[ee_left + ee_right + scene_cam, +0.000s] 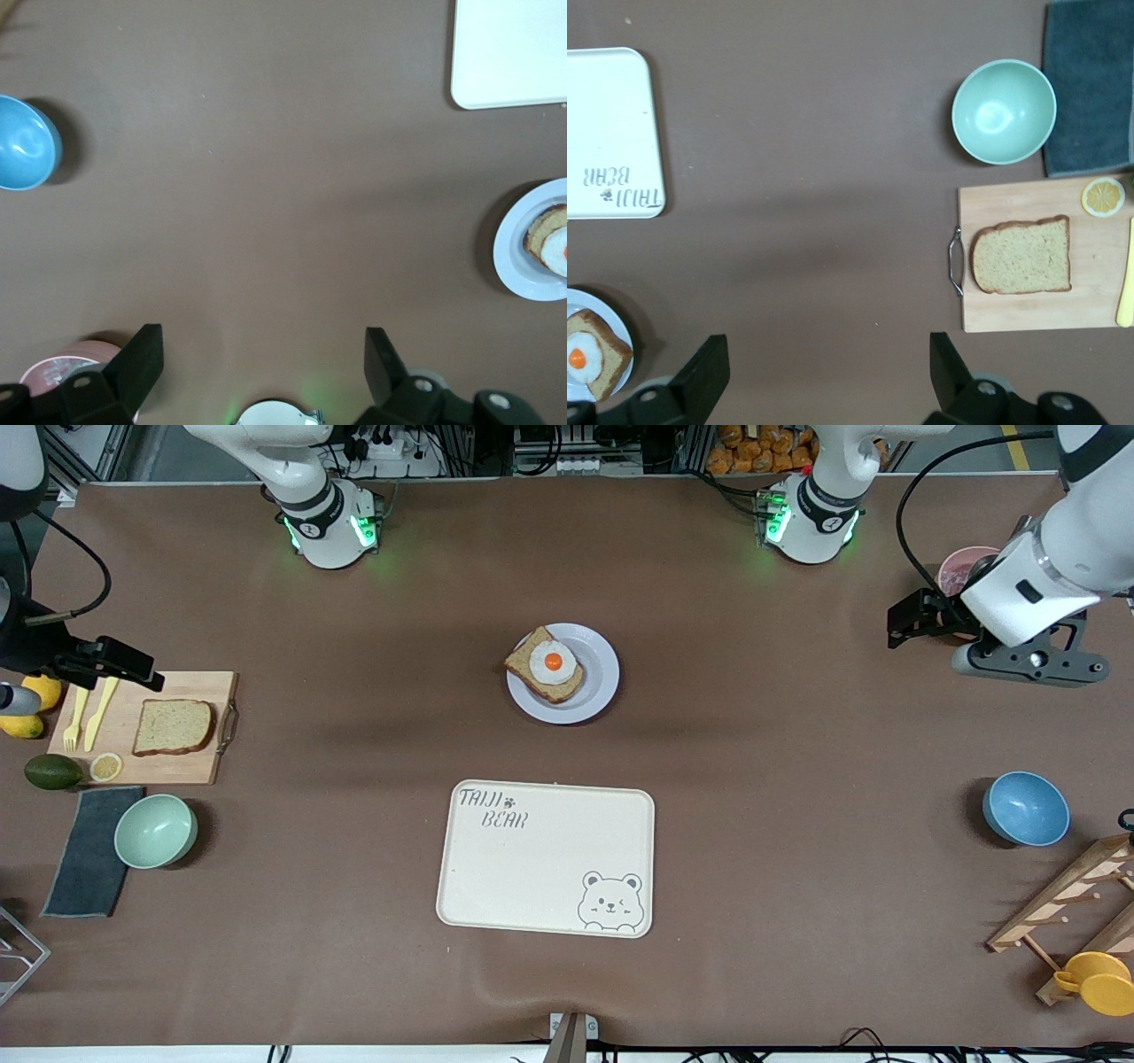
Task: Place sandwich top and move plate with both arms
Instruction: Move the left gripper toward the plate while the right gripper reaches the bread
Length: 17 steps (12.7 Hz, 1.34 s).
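My right gripper (pixel 824 376), jaws wide and empty, hangs beside the cutting board (pixel 190 766) where the sandwich top (pixel 174 727) lies flat, far closer than my open left gripper (pixel 261 372).

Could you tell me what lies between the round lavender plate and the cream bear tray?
Only bare brown tablecloth between plate and tray, seen in the front view.

A brown cloth (pixel 762 797) covers the whole table, creased near the front camera's edge. Along the top edge stand metal frames (pixel 461 447), cables and a power strip (pixel 390 450), with a bin of orange-brown items (pixel 762 447) (too small to identify). Lighting is even.
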Each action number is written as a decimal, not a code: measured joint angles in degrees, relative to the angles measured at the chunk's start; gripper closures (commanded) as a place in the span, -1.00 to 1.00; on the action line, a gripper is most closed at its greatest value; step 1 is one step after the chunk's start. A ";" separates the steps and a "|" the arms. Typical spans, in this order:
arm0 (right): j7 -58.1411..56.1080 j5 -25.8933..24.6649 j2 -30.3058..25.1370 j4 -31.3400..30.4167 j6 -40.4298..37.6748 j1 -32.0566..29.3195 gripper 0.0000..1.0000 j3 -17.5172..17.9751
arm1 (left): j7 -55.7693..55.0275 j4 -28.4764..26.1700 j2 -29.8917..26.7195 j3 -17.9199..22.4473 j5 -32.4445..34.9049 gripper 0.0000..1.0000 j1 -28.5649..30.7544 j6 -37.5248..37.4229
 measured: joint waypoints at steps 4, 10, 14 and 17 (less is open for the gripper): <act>-0.10 -0.04 1.03 -2.87 0.58 -0.14 -1.00 -4.81 | -0.13 -3.80 0.21 0.14 -3.55 -1.00 1.59 0.98; -9.86 0.13 4.77 -5.32 2.45 -0.26 -1.00 -14.43 | 0.24 -13.01 0.68 0.23 -9.86 -1.00 4.23 3.95; -18.81 1.51 8.25 -8.65 9.92 -0.27 -0.99 -19.76 | 2.15 -18.33 3.13 0.15 -16.13 -1.00 4.25 6.43; -29.69 5.63 11.88 -11.72 13.98 -0.32 -0.76 -24.28 | 8.13 -20.76 5.30 0.13 -20.70 -1.00 4.26 6.96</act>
